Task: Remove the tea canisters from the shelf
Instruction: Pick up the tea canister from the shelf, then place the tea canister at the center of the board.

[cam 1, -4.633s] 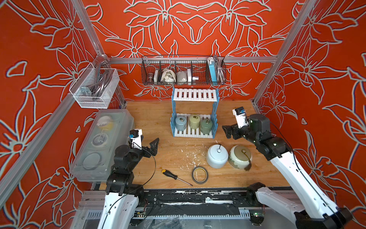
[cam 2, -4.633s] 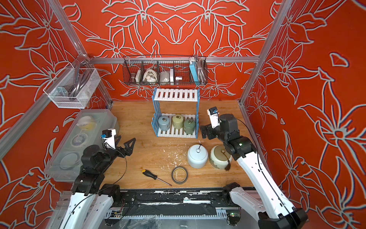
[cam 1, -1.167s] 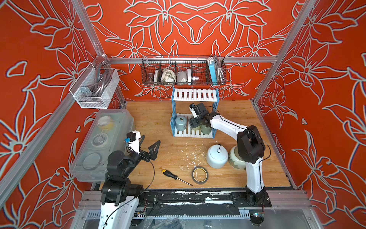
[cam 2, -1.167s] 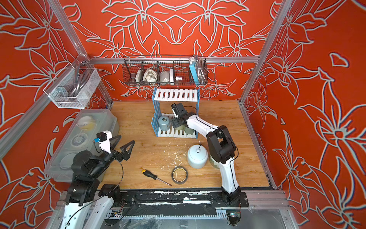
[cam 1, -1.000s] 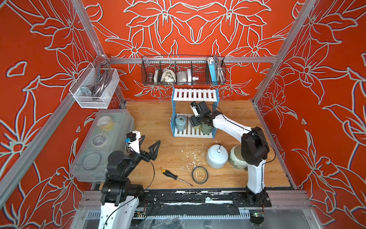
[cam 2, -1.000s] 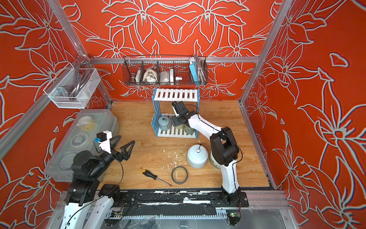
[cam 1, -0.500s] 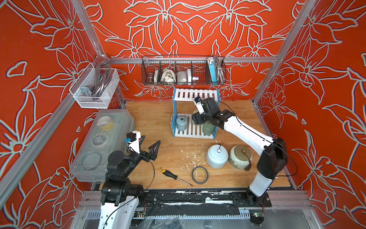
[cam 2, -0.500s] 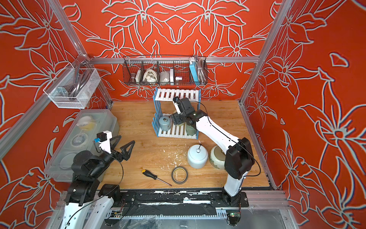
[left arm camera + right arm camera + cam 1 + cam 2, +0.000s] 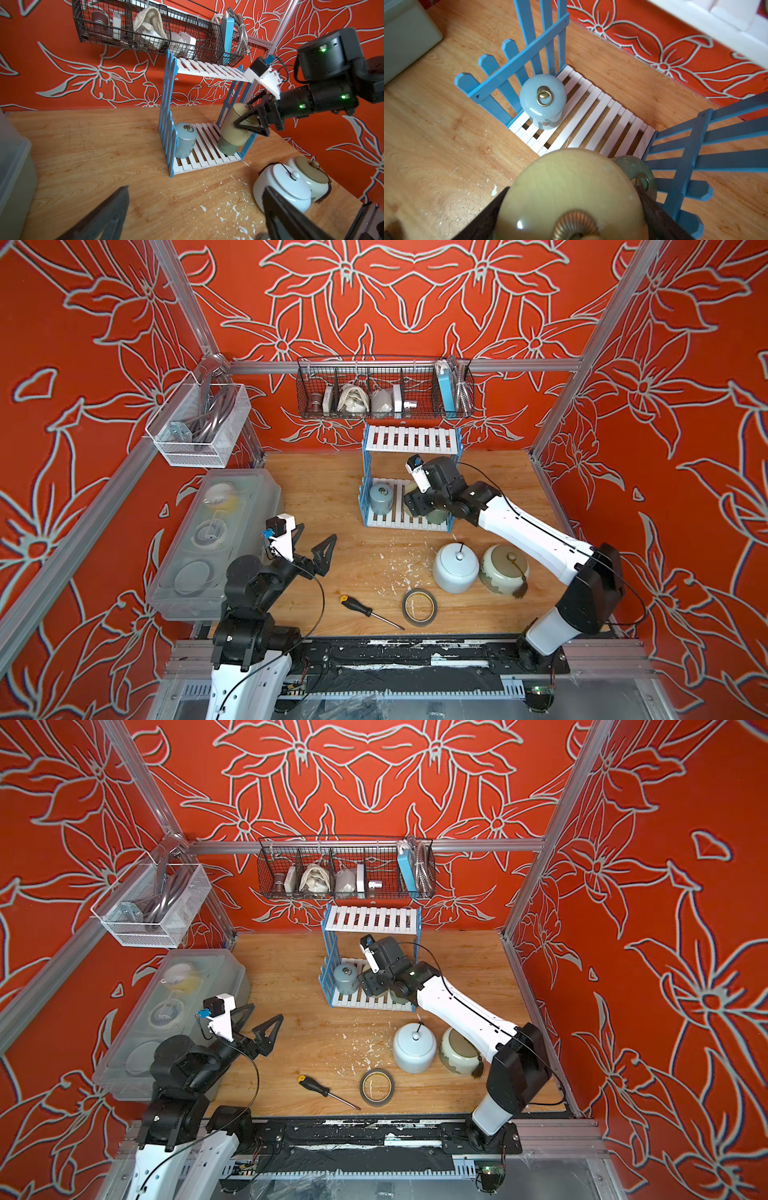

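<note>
The left arm [image 9: 249, 585] sits folded low, left gripper [image 9: 313, 534] spread wide; the right arm [image 9: 528, 531] stretches forward, right gripper [image 9: 242, 115] seemingly clamped on a jar [image 9: 230, 131].

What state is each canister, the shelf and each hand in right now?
pale yellow-green canister: lifted, tilted, gripped by right hand.
grey-blue canister: upright on lower tier, lid on.
sage green canister: on lower tier, partly hidden.
white jar: on table, lidded.
cream jar: on table, lidded.
shelf: standing upright.
left hand: open, empty.
right hand: closed on that canister.
</note>
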Tool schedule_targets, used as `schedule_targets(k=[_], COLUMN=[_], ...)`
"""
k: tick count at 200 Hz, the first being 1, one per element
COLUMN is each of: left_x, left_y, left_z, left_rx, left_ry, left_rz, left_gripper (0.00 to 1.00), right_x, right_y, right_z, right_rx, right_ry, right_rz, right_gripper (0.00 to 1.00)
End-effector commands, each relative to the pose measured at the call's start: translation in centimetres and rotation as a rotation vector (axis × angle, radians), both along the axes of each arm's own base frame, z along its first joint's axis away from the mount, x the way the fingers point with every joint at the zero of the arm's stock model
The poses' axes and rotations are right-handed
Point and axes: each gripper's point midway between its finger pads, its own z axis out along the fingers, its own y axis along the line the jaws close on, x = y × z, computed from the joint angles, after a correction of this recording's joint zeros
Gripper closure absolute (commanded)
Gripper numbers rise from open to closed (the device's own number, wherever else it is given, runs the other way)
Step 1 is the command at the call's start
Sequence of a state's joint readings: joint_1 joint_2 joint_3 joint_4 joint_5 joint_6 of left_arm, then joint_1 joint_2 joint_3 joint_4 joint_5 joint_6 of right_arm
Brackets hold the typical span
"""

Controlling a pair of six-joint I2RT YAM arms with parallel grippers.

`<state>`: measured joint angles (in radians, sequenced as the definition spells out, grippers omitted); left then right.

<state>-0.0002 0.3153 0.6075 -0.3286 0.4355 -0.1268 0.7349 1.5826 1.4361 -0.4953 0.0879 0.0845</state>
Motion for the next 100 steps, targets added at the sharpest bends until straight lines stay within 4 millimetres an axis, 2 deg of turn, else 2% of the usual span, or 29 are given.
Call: schedule_targets(k=[1,33,48,83,100], left_x=[0.0,0.2,0.1,0.3,0.1], left_y=[-0.1,0.4,0.0,0.5,0.0], left_z=[0.4,0.2,0.3,0.2,0.3], left_rx=[0.011,0.018,0.012,0.02,0.013], left_ry=[-0.023,-0.007,-0.02,-0.006,-0.018], left_rz=[-0.011,0.02,-0.004,0.026,-0.002], left_gripper=[0.01,0.01,0.01,0.01,0.01], right_x=[-1.3,-3.7,-4.7,-6.5,-7.3], right_y=[0.6,1.7,2.2,3.4,4.2], right_z=[4.1,2.4,1.3,-0.7,-1.9], right_rx=[0.073,0.067,0.054,0.071,0.079], right_ry=[-0.117,-0.079,-0.071,-0.036,-0.032], right_rz=[0.032,0.105,0.139,0.207,0.248], right_gripper=[0.5,0.5,0.5,0.5,0.51])
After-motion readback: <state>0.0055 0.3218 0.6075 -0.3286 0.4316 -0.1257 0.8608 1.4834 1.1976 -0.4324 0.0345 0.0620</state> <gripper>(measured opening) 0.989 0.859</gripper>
